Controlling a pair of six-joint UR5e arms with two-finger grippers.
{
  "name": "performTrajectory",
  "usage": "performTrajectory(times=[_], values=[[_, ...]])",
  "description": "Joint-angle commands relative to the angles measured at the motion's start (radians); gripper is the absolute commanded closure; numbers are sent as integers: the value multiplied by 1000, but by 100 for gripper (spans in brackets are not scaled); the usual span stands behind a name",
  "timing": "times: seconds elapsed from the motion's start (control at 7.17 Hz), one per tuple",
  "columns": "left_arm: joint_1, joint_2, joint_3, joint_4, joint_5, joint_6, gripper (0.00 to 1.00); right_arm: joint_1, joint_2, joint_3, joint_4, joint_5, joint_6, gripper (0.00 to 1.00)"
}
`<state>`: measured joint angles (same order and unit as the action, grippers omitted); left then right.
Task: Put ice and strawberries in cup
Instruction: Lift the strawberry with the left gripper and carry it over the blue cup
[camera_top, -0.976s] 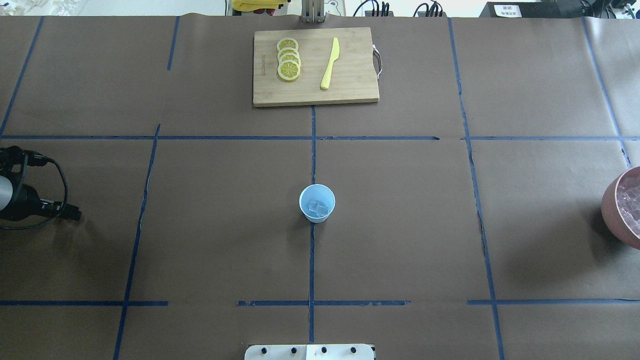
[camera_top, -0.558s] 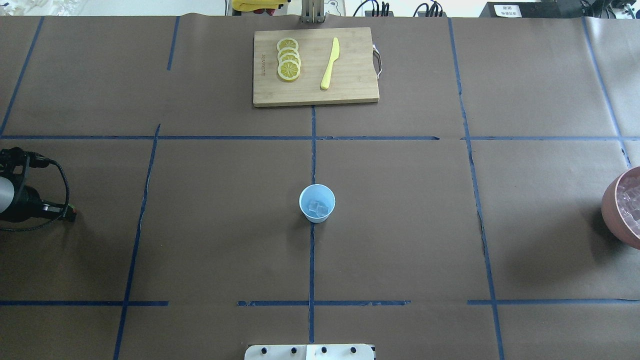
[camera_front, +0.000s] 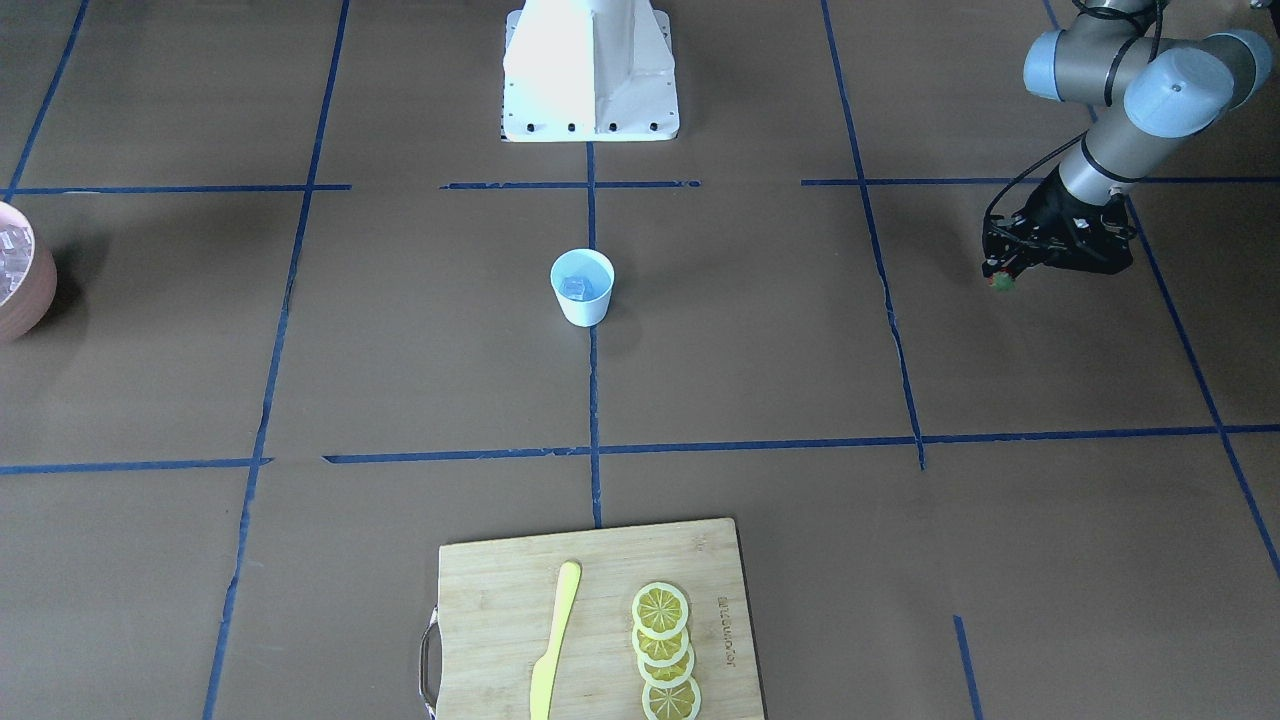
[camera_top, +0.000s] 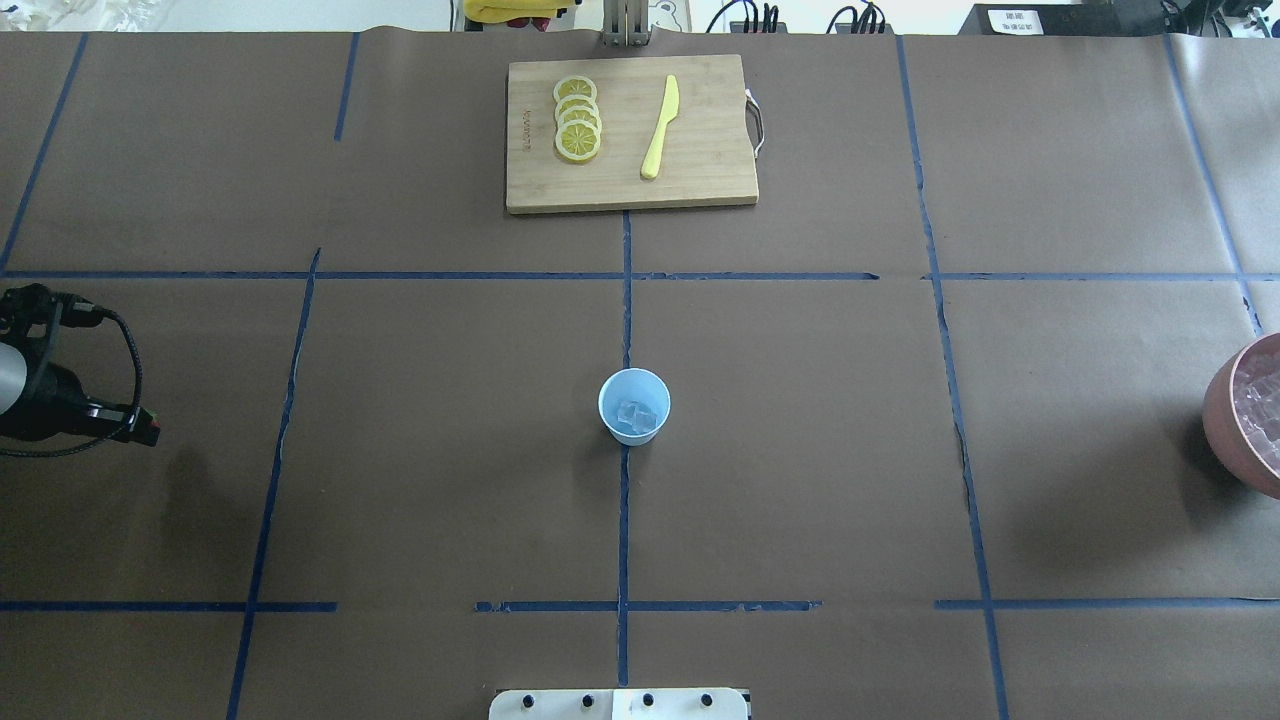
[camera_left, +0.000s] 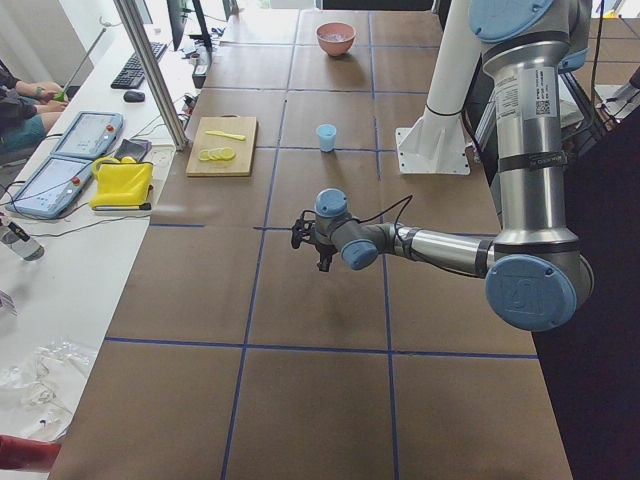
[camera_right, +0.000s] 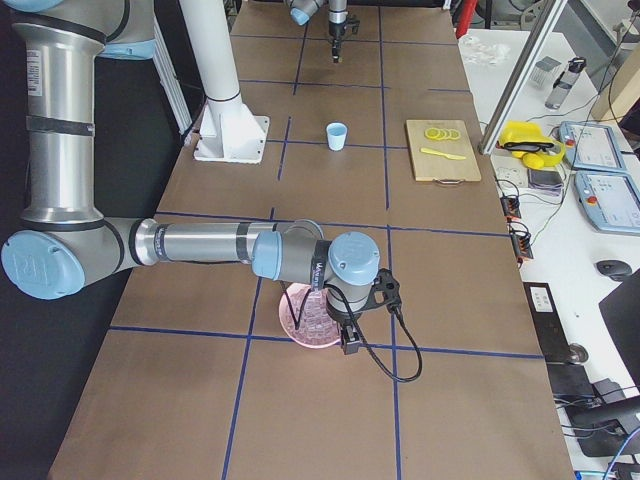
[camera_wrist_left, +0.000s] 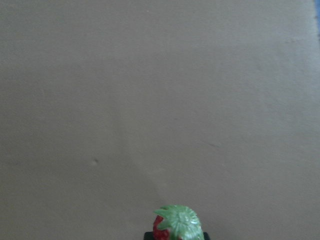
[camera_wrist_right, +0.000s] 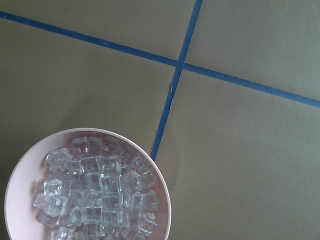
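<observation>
**Berry held far from cup**

The left arm (camera_left: 440, 248) is stretched low, far to the robot's left of the cup (camera_top: 622, 385). The left gripper (camera_front: 1000, 278) is pointed down, pinched on a small red berry (camera_wrist_left: 177, 227) with a green top. Clear ice (camera_top: 636, 416) is seen in the cup. The right gripper (camera_right: 349, 345) is hung over a pink bowl (camera_wrist_right: 21, 187) far on the other side; its opening cannot be told.

Bare table (camera_top: 400, 450) all the way from left gripper (camera_top: 148, 428), clamped on strawberry (camera_wrist_left: 176, 226) near the left edge, to cup (camera_top: 634, 405) at centre. Cutting board (camera_top: 700, 150) at far edge, pink bowl (camera_top: 1216, 415) at right edge, both well aside.
</observation>
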<state>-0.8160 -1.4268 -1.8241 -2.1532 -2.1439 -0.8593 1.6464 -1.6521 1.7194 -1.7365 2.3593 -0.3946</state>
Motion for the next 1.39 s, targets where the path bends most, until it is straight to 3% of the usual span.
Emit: performTrajectory(times=[0.0, 0.28, 0.7, 0.98, 1.26], values=[[-3, -32, -140, 222, -34, 2, 100, 3, 0, 0, 0, 0, -1, 1], [-3, -169, -230, 492, -33, 2, 100, 7, -2, 0, 0, 0, -1, 1], [4, -506, -244, 866, -27, -10, 99, 9, -6, 9, 0, 0, 0, 1], [62, -669, -213, 954, -25, -146, 99, 9, -14, 25, 0, 2, 3, 1], [138, -864, -79, 952, -16, -303, 99, 9, -14, 28, 0, 0, 3, 1]])
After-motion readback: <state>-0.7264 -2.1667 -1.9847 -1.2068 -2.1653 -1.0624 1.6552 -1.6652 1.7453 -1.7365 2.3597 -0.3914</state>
